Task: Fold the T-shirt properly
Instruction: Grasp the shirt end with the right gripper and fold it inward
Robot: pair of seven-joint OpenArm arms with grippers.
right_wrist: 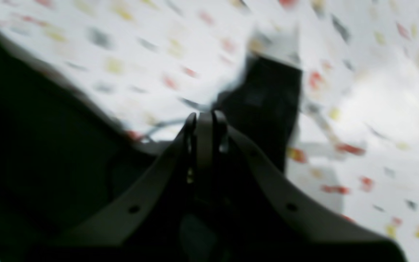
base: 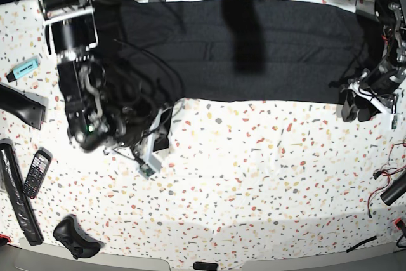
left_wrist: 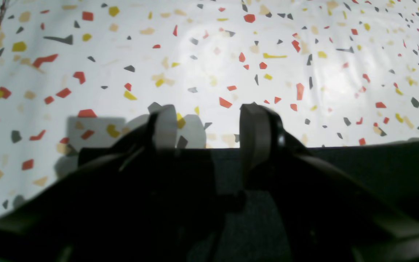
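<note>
The black T-shirt (base: 266,49) lies flat along the far side of the speckled table (base: 254,176), plain side up. In the base view my right gripper (base: 160,132) sits at the shirt's near-left corner. In the blurred right wrist view its jaws are pressed together (right_wrist: 206,122), and a black flap of the T-shirt (right_wrist: 267,98) rises from the tips. My left gripper (base: 359,105) hangs at the near-right corner. The left wrist view shows its fingers (left_wrist: 164,125) partly open over the T-shirt's (left_wrist: 358,174) straight edge, with nothing between them.
Along the table's left edge lie a blue marker (base: 25,68), a black handset (base: 22,107), a phone (base: 36,172), a long black strip (base: 16,198) and a game controller (base: 76,238). Loose cables (base: 387,188) trail at the right edge.
</note>
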